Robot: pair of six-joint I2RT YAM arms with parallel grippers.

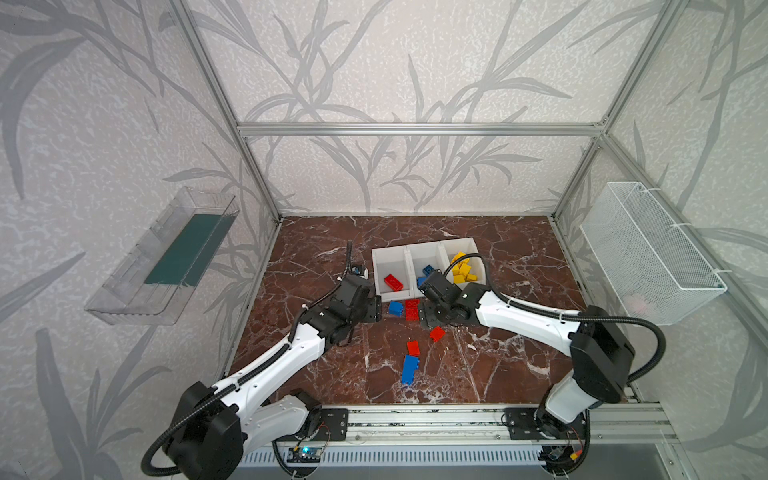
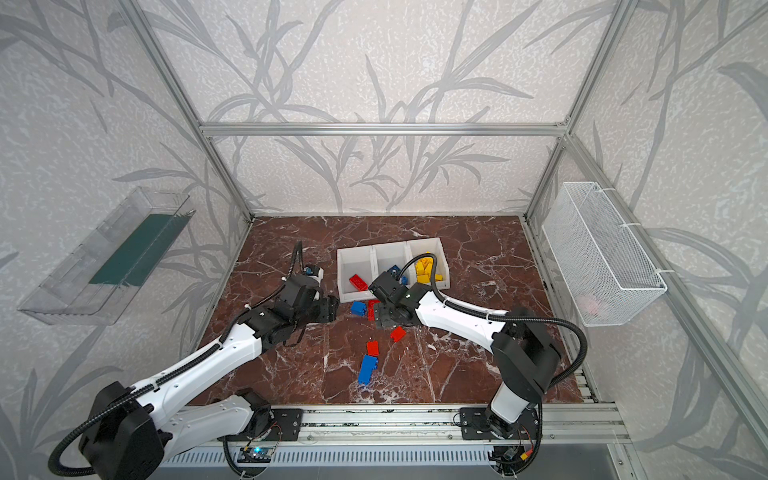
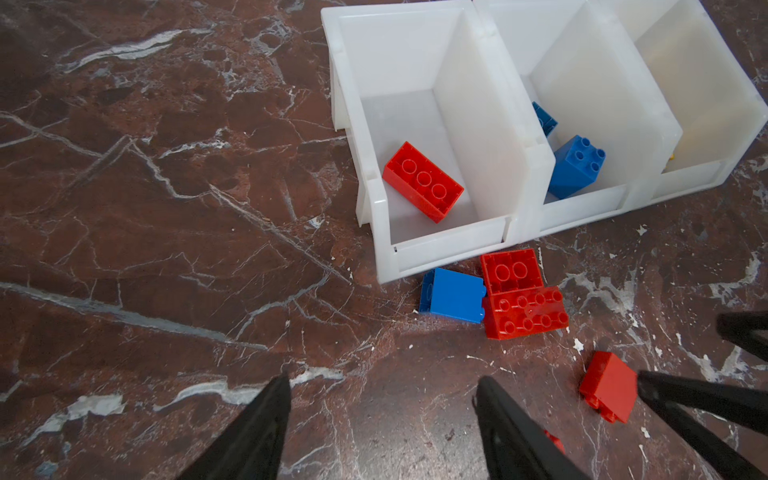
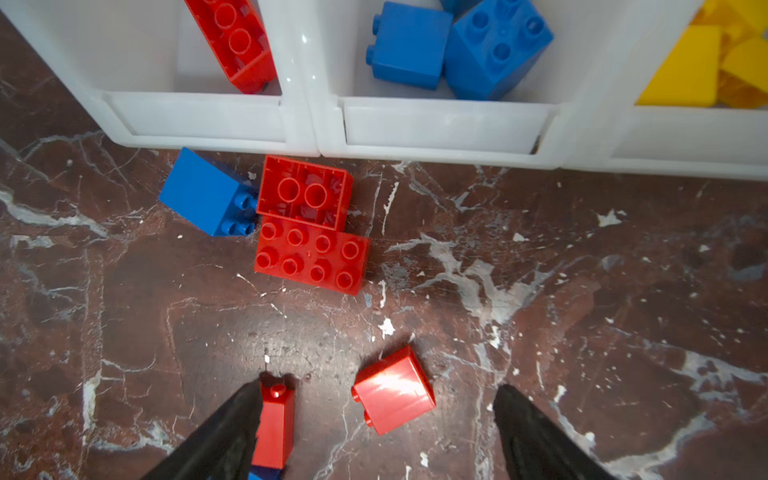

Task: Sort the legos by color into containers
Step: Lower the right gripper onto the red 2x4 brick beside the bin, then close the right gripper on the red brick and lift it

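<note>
The small red Lego brick [image 1: 436,333] lay on the desk [image 1: 498,374] just below the frame's centre in both top views, ungripped between the parted fingers of the right end effector [image 4: 378,388]. The left end effector [image 3: 382,380] stood open and empty further left.

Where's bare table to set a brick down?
The table is bare behind the white bins, left of them, and along its right side. Crowded: in front of the bins, where red bricks and blue bricks lie.
</note>
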